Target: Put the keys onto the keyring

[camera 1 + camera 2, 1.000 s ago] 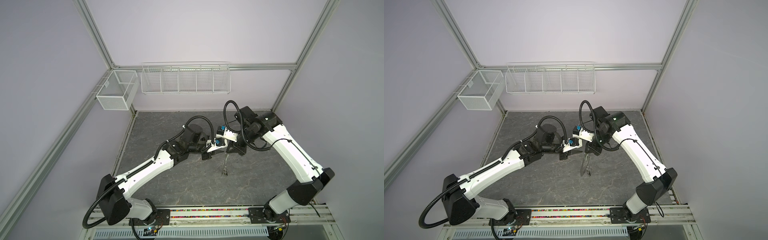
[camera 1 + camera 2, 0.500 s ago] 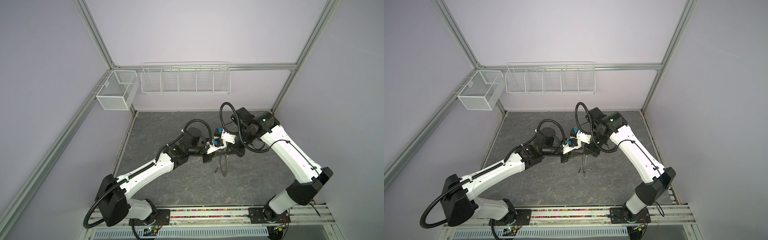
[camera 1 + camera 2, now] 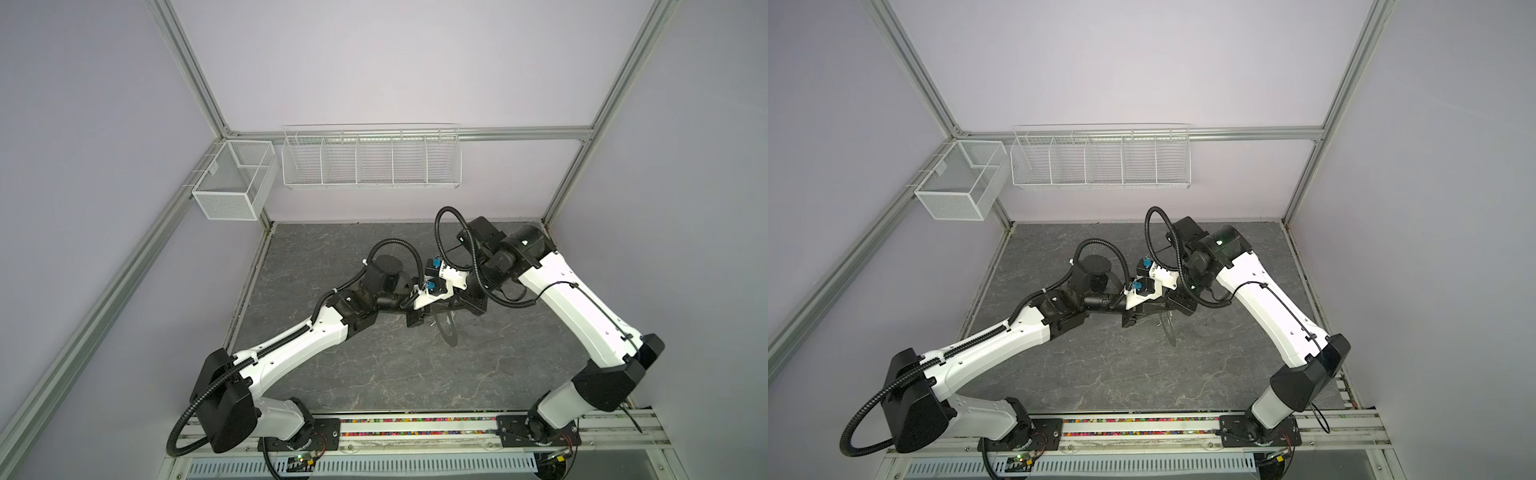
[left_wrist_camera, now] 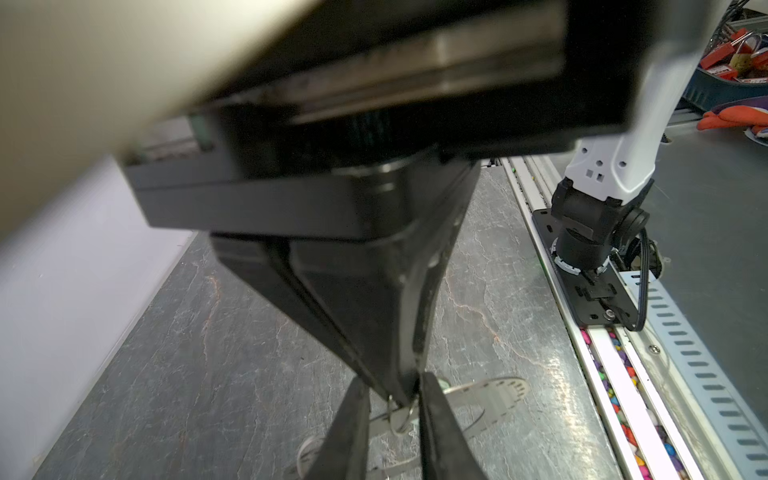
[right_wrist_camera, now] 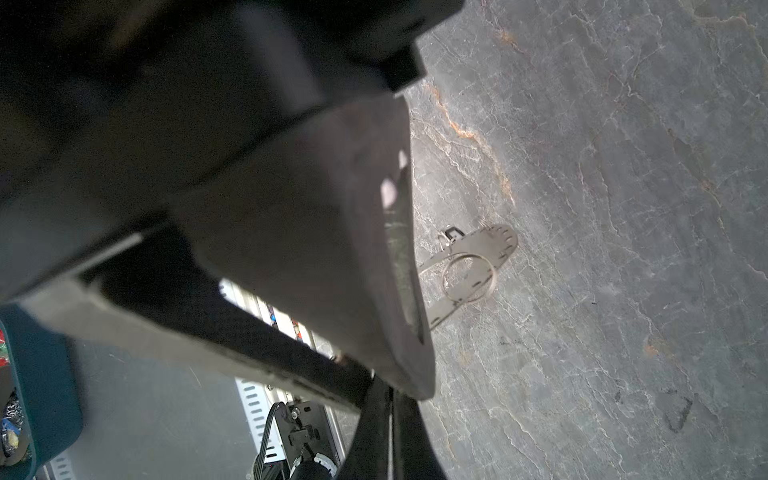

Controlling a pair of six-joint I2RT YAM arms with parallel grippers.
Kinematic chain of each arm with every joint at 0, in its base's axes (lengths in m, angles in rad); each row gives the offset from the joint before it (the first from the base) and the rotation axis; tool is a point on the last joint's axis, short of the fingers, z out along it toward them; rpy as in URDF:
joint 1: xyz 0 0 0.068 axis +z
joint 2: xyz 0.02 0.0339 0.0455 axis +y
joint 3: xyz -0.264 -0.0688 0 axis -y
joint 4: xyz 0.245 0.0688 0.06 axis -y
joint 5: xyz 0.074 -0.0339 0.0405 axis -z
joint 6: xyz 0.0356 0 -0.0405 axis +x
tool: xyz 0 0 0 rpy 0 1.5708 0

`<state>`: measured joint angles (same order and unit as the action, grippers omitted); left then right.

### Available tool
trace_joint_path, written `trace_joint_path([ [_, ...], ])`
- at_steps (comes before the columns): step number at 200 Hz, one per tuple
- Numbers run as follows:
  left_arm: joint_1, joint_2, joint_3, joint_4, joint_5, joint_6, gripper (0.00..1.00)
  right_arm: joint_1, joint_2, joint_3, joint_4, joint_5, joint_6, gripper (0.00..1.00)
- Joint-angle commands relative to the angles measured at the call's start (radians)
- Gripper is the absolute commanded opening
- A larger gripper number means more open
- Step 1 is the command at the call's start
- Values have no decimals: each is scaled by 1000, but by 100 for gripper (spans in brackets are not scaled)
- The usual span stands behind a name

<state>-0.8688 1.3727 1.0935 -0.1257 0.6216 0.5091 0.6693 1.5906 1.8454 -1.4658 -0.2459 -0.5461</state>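
The keyring (image 3: 448,332) is a flat grey metal disc with a wide round hole in its middle and a row of small slots around its rim. It hangs on edge over the middle of the table (image 3: 374,374), so in the top right view it reads as a thin dark sliver. The right wrist view shows its face. A small wire loop (image 4: 401,415) sits at the rim where the disc is gripped. A tiny dark-and-silver piece (image 5: 451,232) beside the rim is too small to name.

The table is a dark grey slab with pale veins and a few rusty streaks. Pale lilac walls (image 3: 374,62) close it in behind an aluminium frame (image 3: 195,83). A white mesh box (image 3: 232,183) hangs at the back left corner, and a long divided wire rack (image 3: 370,160) hangs along the back wall. A rail (image 3: 415,420) with a strip of coloured beads runs along the front edge.

The left arm (image 3: 291,345) rises from the front left corner and slopes in toward the centre. The right arm (image 3: 582,316) climbs from the front right corner and folds its wrist back inward. The two meet tip to tip. The right gripper (image 4: 405,390) is pressed together on the keyring's rim. The left gripper (image 4: 390,395) has its fingers (image 4: 349,432) narrowly apart, one on each side of the right gripper's tip and the wire loop. Whether they touch either cannot be told.
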Motion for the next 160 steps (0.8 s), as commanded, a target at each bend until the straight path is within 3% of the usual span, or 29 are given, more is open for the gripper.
trace_joint_path([
  [1,-3,-21,-10,-28,-3,15,22,13,-44,-15,35,-7,-13,6],
  [25,1,-41,-29,-28,-43,3,23,11,-66,-38,48,-6,-22,6],
  [54,16,-73,-93,92,-49,-65,28,7,-92,-73,71,-27,-29,6],
  [160,-8,-51,-78,94,-38,-41,22,2,-96,-74,82,-50,-21,6],
])
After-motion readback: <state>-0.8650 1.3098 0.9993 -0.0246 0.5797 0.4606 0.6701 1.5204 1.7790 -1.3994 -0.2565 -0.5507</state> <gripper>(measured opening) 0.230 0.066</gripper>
